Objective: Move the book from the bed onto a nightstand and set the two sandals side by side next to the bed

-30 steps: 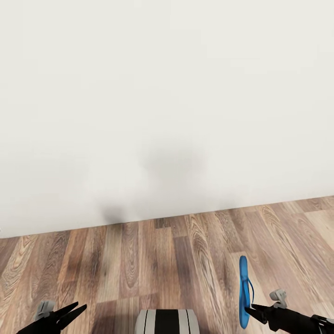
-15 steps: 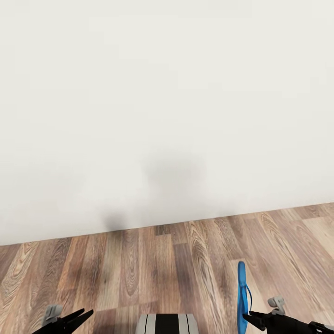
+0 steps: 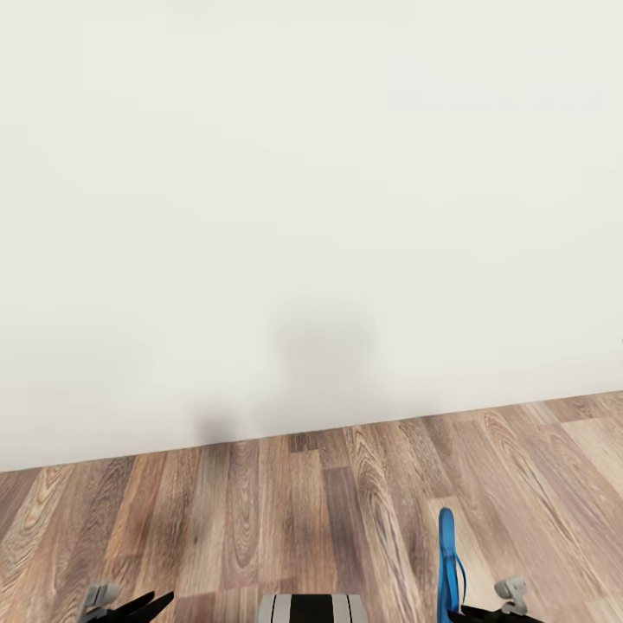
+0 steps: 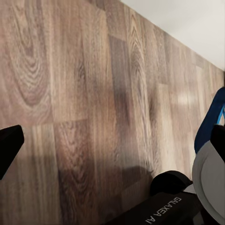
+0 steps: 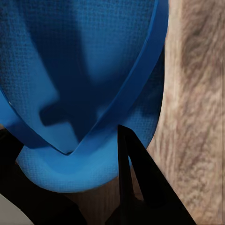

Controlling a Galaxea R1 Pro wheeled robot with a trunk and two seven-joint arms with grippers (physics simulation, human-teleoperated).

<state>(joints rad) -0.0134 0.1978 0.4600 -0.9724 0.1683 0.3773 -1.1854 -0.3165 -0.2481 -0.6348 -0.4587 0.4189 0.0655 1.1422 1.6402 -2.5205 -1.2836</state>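
Head view: a plain white wall (image 3: 311,216) fills most of the frame above a brown wood-plank floor (image 3: 260,510). At the lower right, 1 blue sandal (image 3: 446,562) stands on edge, held by the right pincer (image 3: 463,613), which is closed on it. At the lower left, the left pincer (image 3: 138,603) has its fingers wide apart with nothing between them.

Left wrist view: floor planks, a dark fingertip (image 4: 7,150), the sandal's blue edge (image 4: 210,122).

Right wrist view: the sandal's sole and strap (image 5: 84,79) sit against a dark finger (image 5: 136,173).
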